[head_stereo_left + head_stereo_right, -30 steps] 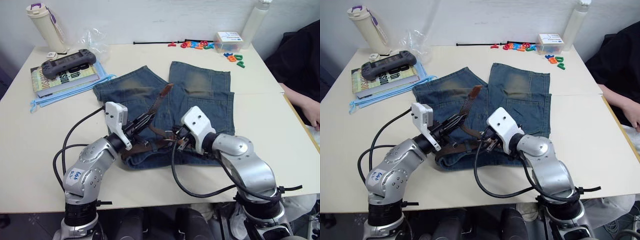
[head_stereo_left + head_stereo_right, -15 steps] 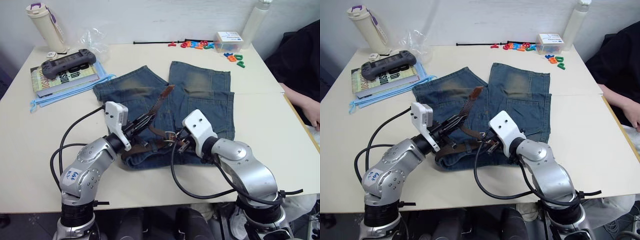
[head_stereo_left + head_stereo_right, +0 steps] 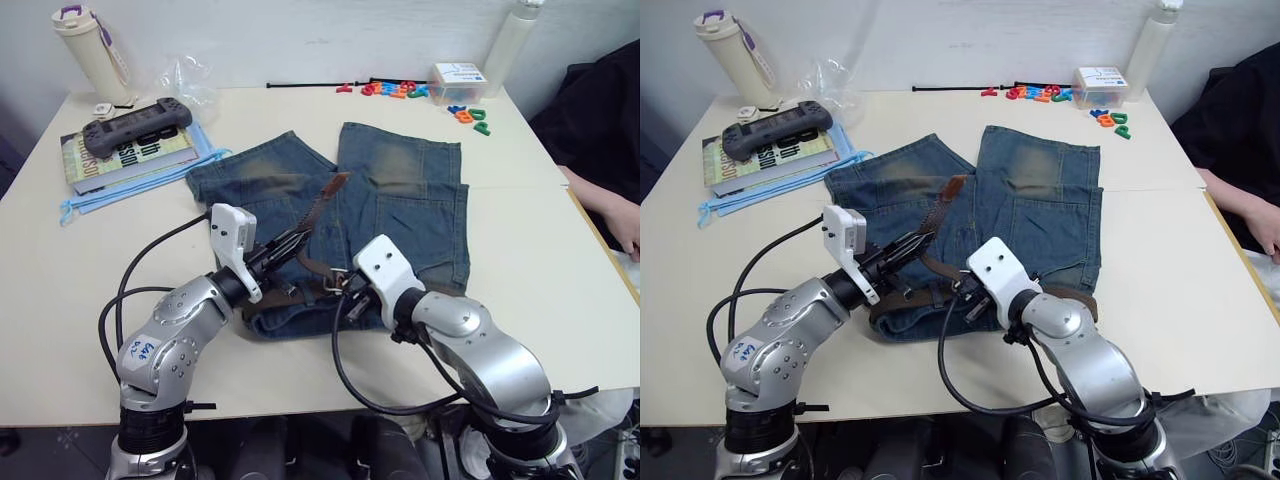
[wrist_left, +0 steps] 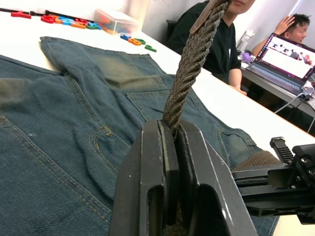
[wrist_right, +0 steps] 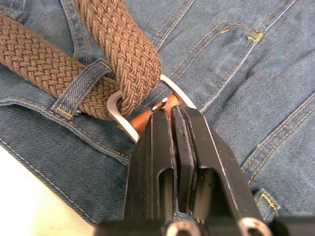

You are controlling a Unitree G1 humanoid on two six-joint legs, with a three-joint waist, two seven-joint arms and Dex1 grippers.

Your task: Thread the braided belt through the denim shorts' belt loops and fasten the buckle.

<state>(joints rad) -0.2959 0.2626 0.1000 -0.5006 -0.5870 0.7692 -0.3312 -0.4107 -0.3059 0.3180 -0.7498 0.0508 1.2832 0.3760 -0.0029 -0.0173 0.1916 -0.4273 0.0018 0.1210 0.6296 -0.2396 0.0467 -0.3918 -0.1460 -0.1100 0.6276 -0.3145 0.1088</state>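
Table [image 3: 60,270], left to right. Far left: bottle [image 3: 88,52], a book [image 3: 125,158] with a game controller [image 3: 136,123] on top, blue cord [image 3: 150,180] beside it.

My left gripper [image 3: 298,238] is clenched on the belt [image 5: 125,51], pinching the strap edge-on between both fingers [image 4: 152,162]. From the pinch the free end runs up and away over the shorts [image 3: 400,190] to the reddish leather tip [image 3: 333,182], sticking up in the air.

Shorts lie flat mid-table, waistband near me, legs pointing far. The rest of the belt runs along the waistband, passing under a belt loop [image 5: 81,84] just left of the buckle [image 5: 118,115].

My right gripper [image 3: 340,288] sits at the waistband centre, fingers [image 5: 162,147] closed on the tan leather tab of the buckle. The strap passes through the metal frame and folds back over it. I can't make out the prong.

Belt shows again at the right end of the waistband, near my right forearm.

Far right: coloured letters [image 3: 400,90], a clear box [image 3: 458,78], another bottle [image 3: 515,45]. A person's arm [image 3: 610,215] rests at the right table edge.
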